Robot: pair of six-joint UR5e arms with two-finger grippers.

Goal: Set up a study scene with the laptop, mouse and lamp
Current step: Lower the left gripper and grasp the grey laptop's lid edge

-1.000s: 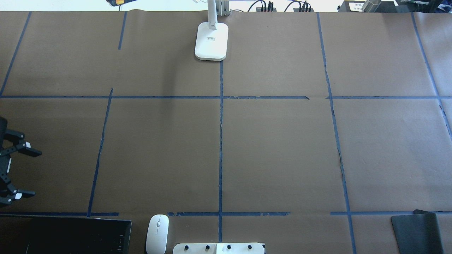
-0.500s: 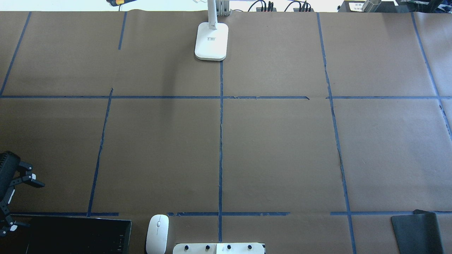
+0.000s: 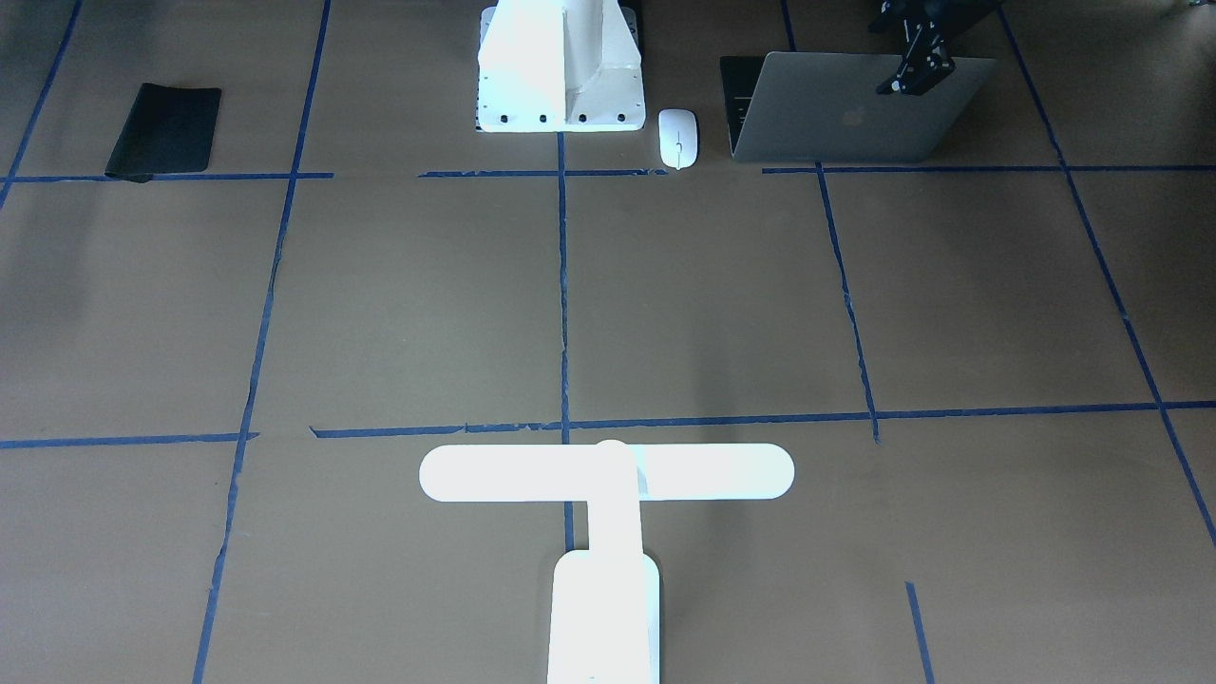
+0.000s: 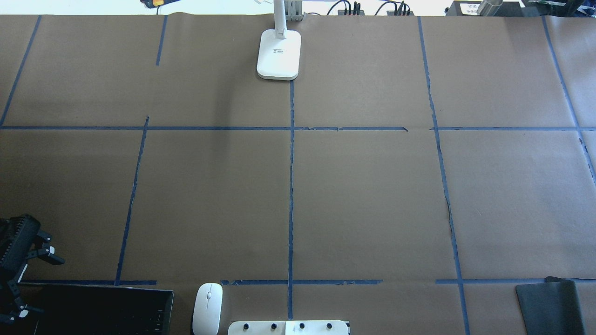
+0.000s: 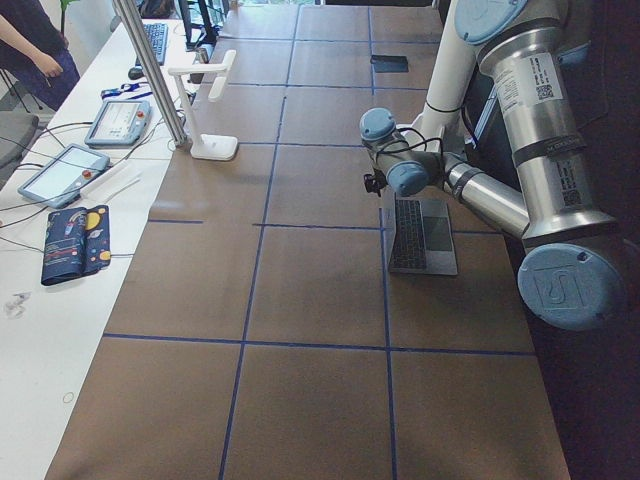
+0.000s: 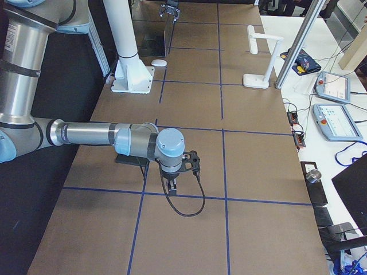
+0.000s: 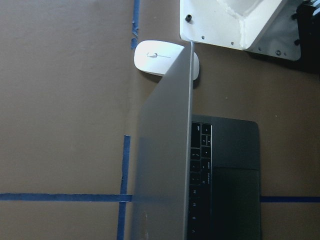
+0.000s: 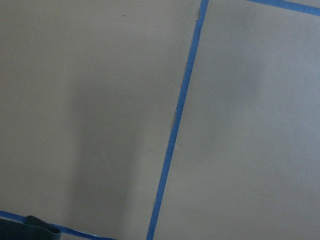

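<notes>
Left hand (image 4: 51, 284) released, poised over open laptop (image 3: 836, 119) at the bench (image 4: 372, 195)'s robot-side left corner. Right hand (image 6: 174, 184): grip state indeterminable.

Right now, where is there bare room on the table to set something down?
The middle squares are bare, from the white T-shaped lamp at the far edge to the near blue tape line. Also bare: between the white bolted pedestal and the black rectangular pad. Crowded: slim grey laptop, small white oval mouse and pedestal close together, left gripper over the laptop.

Laptop (image 4: 95, 308) cropped overhead; right claw (image 6: 173, 184) seemingly indistinct.
</notes>
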